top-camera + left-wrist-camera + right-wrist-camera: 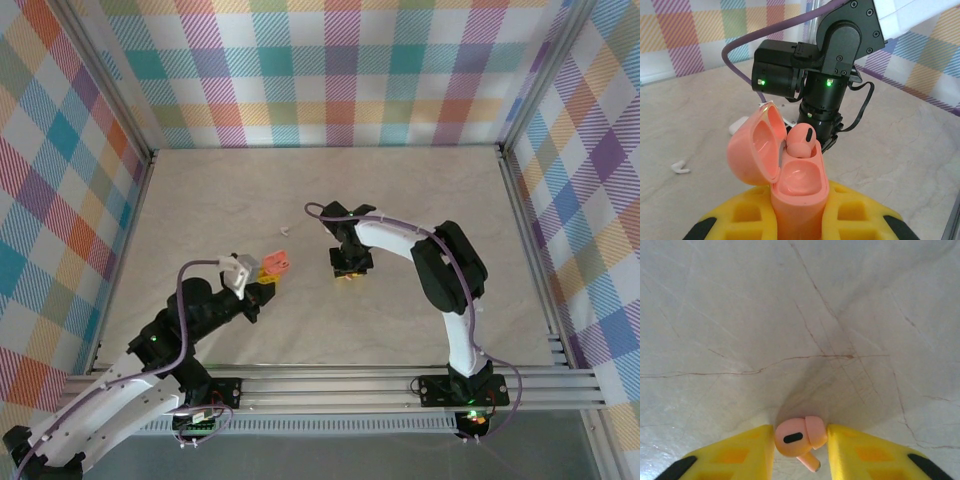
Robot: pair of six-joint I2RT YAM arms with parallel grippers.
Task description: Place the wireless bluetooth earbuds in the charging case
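My left gripper is shut on the body of a salmon-pink charging case, held upright with its lid swung open. One pink earbud sits in the case's far socket, and the near socket is bare. In the top view the case hangs left of centre. My right gripper points down close to the tabletop. Its yellow fingers press both sides of a second pink earbud, whose stem points toward the camera. In the top view the right gripper is a short way right of the case.
A white earbud lies loose on the marble table, seen in the top view behind the case. Something white peeks out behind the lid. The right arm's wrist stands just beyond the case. Plaid walls ring the table.
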